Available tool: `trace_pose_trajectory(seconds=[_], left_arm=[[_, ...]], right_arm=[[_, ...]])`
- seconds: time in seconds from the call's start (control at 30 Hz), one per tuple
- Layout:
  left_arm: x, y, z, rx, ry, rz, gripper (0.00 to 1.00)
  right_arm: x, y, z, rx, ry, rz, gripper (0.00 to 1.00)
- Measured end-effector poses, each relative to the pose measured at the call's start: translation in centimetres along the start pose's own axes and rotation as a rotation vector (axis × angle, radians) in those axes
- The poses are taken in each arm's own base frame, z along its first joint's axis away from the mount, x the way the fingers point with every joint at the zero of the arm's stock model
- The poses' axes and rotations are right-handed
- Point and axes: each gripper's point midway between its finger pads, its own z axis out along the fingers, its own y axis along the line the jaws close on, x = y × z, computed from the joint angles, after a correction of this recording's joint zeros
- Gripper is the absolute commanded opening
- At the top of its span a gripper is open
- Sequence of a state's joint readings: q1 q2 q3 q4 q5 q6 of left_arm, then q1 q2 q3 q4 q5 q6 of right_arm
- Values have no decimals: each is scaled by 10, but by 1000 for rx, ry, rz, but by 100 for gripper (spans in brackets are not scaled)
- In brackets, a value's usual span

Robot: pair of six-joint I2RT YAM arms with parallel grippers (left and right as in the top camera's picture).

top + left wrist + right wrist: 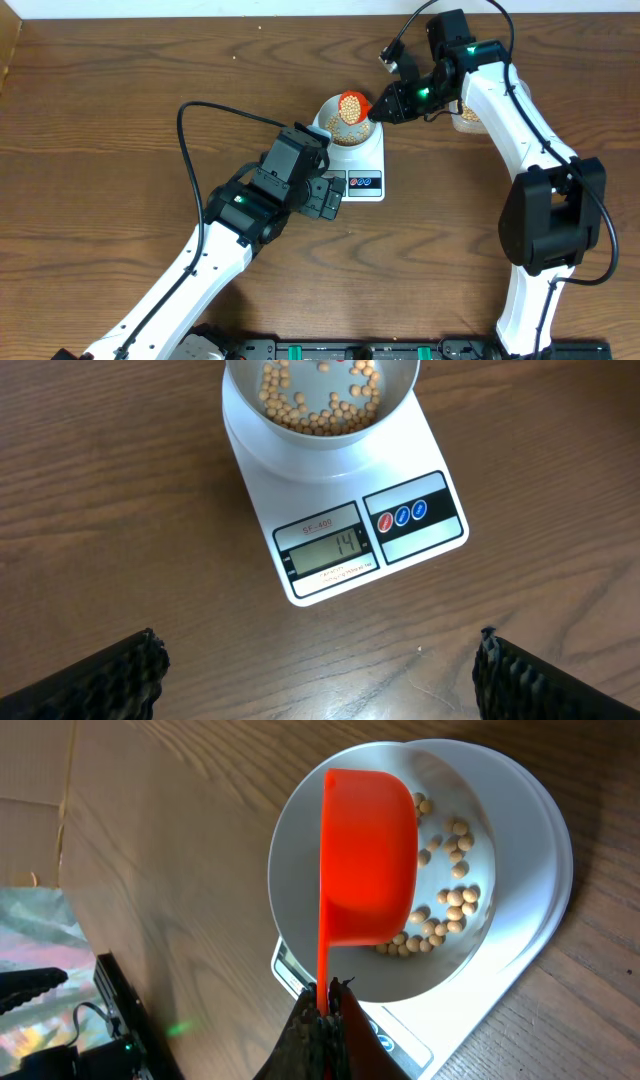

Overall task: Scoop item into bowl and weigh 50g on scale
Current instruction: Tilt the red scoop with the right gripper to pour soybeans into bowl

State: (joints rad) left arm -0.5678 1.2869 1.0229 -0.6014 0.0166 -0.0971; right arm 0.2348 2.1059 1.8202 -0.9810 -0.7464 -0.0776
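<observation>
The white scale (362, 165) stands mid-table with the pale bowl (334, 127) on it. Tan beans (315, 412) lie in the bowl (400, 390); the scale display (330, 550) reads 14. My right gripper (378, 112) is shut on the handle of an orange-red scoop (352, 104), held over the bowl. In the right wrist view the scoop (365, 860) is tilted above the beans (445, 910), with my fingers (328, 990) clamping its handle. My left gripper (320, 665) is open and empty, hovering just in front of the scale (420, 455).
A clear tub of beans (468, 116) sits behind the right arm, right of the scale. The scale's red and blue buttons (402, 515) face the left gripper. The table's far edge runs along the top.
</observation>
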Motion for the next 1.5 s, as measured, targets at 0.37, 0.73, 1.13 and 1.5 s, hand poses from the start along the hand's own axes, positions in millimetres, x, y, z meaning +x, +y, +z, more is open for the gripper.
trace_pose_trajectory(seconds=[0.37, 0.73, 1.13, 1.5], left_arm=[[0, 0, 0, 0, 0, 0, 100], [0, 0, 0, 0, 0, 0, 100], [0, 0, 0, 0, 0, 0, 100], [0, 0, 0, 0, 0, 0, 100]], right_arm=[[1, -7, 0, 41, 5, -28, 1], [1, -10, 0, 56, 9, -93, 1], [3, -11, 0, 61, 17, -172, 1], [4, -8, 2, 57, 27, -236, 1]])
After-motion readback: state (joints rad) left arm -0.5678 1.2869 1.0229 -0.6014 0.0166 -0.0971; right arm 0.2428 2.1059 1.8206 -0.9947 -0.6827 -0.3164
